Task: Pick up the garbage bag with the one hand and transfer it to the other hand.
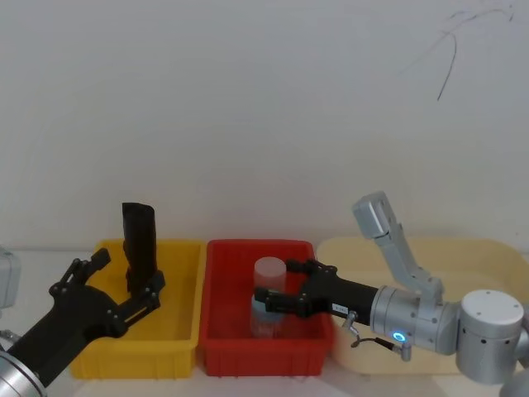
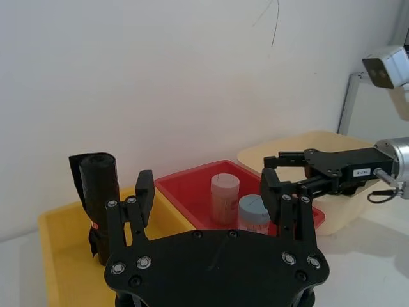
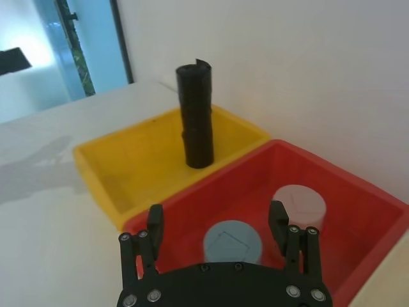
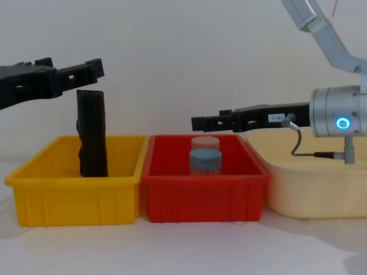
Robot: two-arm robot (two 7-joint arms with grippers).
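while the bag point(image 1: 140, 244) stands upright in the yellow bin point(image 1: 186, 331), free of both grippers, the left gripper point(image 1: 128, 273) reaches forward from the robot's left, roughly level and a little above the roll's top. its jaws are wide apart, and the roll is just beside one finger point(image 2: 144, 192), outside the gap. the right gripper point(image 1: 279, 283) stretches sideways from the arm with the blue ring light point(image 1: 399, 337), held level over the red bin point(image 1: 248, 356) — jaws apart and empty, above a blue-lidded jar point(image 4: 205, 162) and a white jar point(image 1: 269, 269). a cream tray point(image 4: 309, 189) sits under the right arm
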